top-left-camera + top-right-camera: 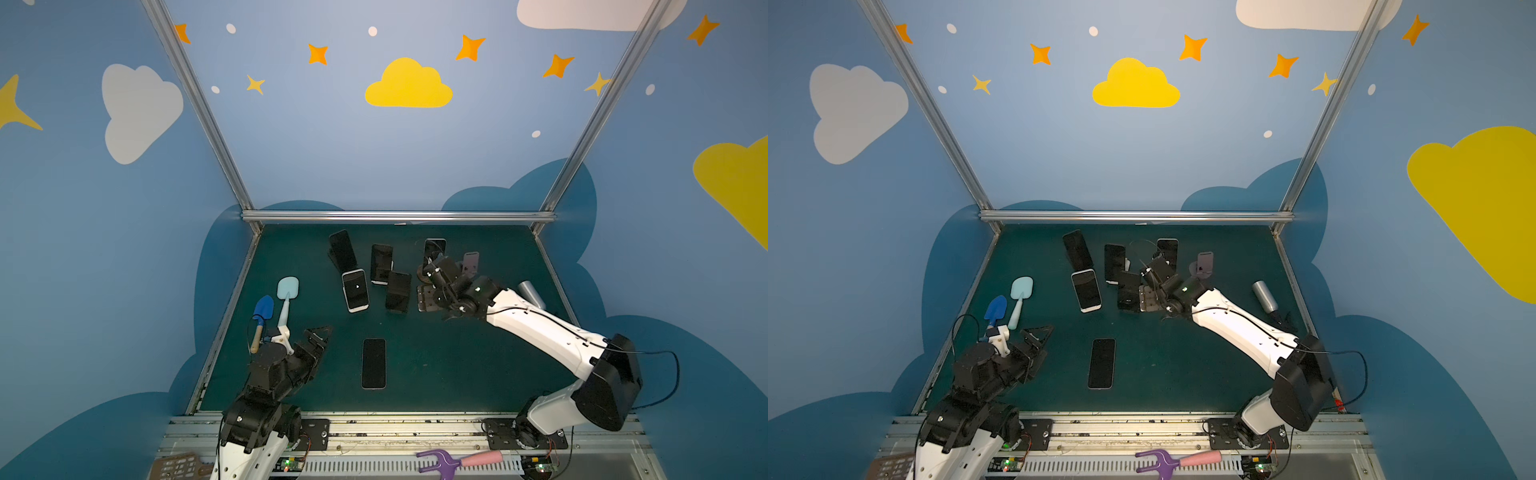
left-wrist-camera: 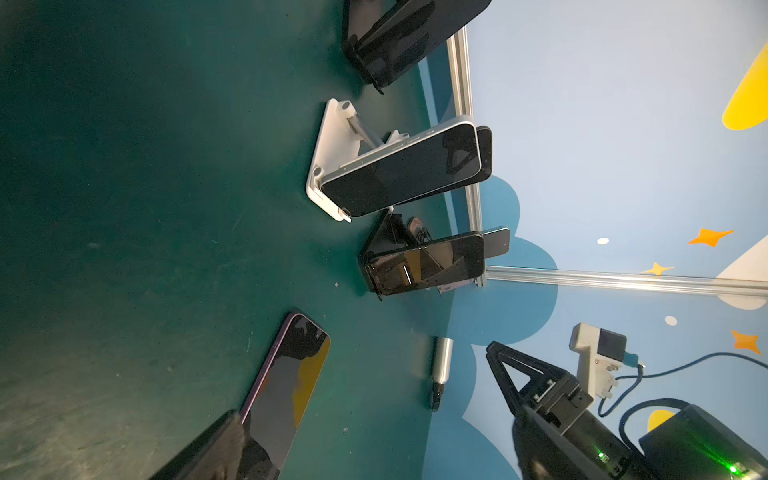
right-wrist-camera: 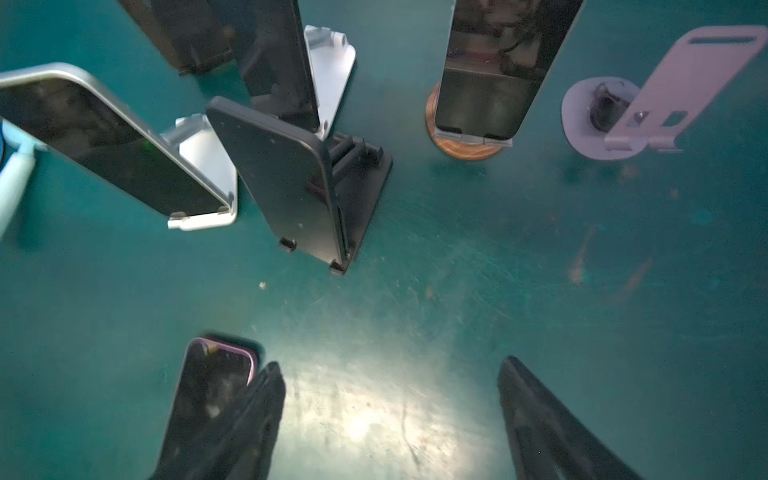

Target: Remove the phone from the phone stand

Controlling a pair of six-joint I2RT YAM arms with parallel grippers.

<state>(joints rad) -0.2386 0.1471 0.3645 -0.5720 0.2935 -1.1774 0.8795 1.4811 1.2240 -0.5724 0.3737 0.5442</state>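
Closest in: right gripper (image 3: 390,362) spread wide, holding nothing, above the table (image 3: 498,270). Faces the phone (image 3: 291,178) leaning in its black stand (image 3: 365,166). Wide too, and idle: left gripper (image 1: 320,340). Could well clip the white stand (image 3: 208,166) crowded alongside, toppling both.

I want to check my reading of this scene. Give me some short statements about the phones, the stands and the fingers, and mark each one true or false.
1. The purple stand holds no phone. True.
2. One phone lies flat on the table. True.
3. The right fingers are shut on a phone. False: the fingers stand apart over bare table and hold nothing.
4. The wooden stand is empty. False: a dark phone rests on the wooden stand.
5. The silver cylinder stands upright. False: the cylinder lies on its side.
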